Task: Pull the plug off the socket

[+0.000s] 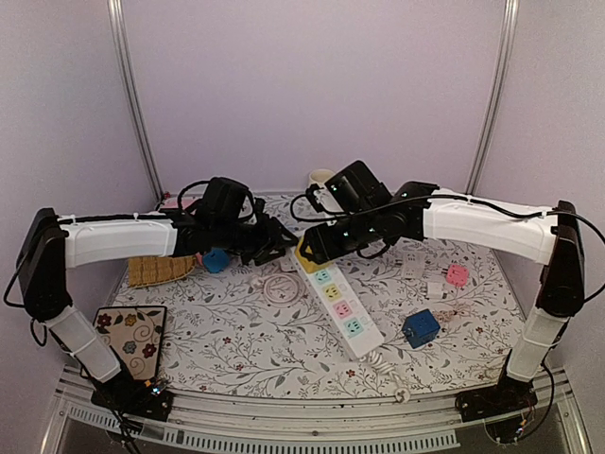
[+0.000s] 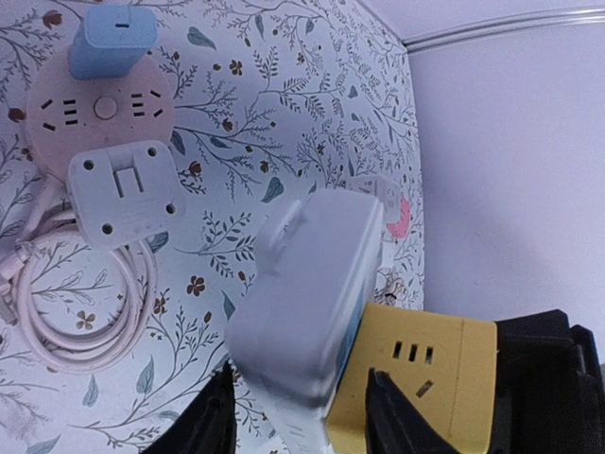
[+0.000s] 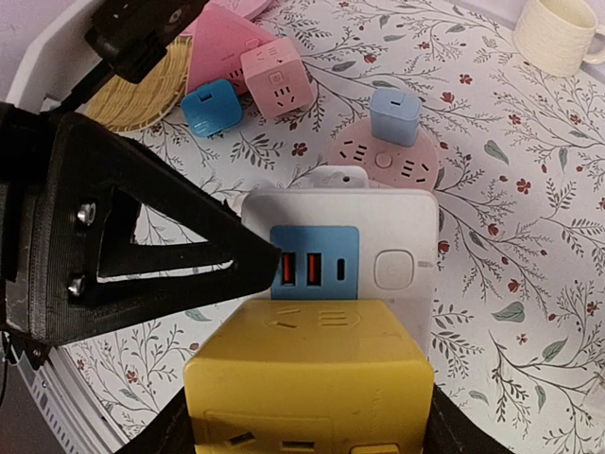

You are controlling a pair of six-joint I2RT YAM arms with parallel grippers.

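A yellow cube plug (image 3: 312, 378) sits in the far end of a white power strip (image 3: 397, 218), just in front of the strip's blue USB panel. My right gripper (image 3: 307, 440) is shut on the yellow plug from both sides. In the top view the plug (image 1: 307, 255) and strip (image 1: 340, 307) lie mid-table, with both grippers meeting over the strip's far end. My left gripper (image 2: 301, 416) is part open at the strip's end (image 2: 302, 312), with the plug (image 2: 425, 378) right beside it. A left finger (image 3: 142, 255) touches the USB panel's edge.
A round pink socket (image 2: 99, 104) with a light blue plug, a white adapter (image 2: 123, 194) and a coiled cable (image 2: 85, 312) lie beyond the strip. A blue cube (image 1: 421, 328), pink plug (image 1: 457, 275), cup (image 1: 319, 178), wicker mat (image 1: 161, 270) and floral pad (image 1: 130, 331) surround it.
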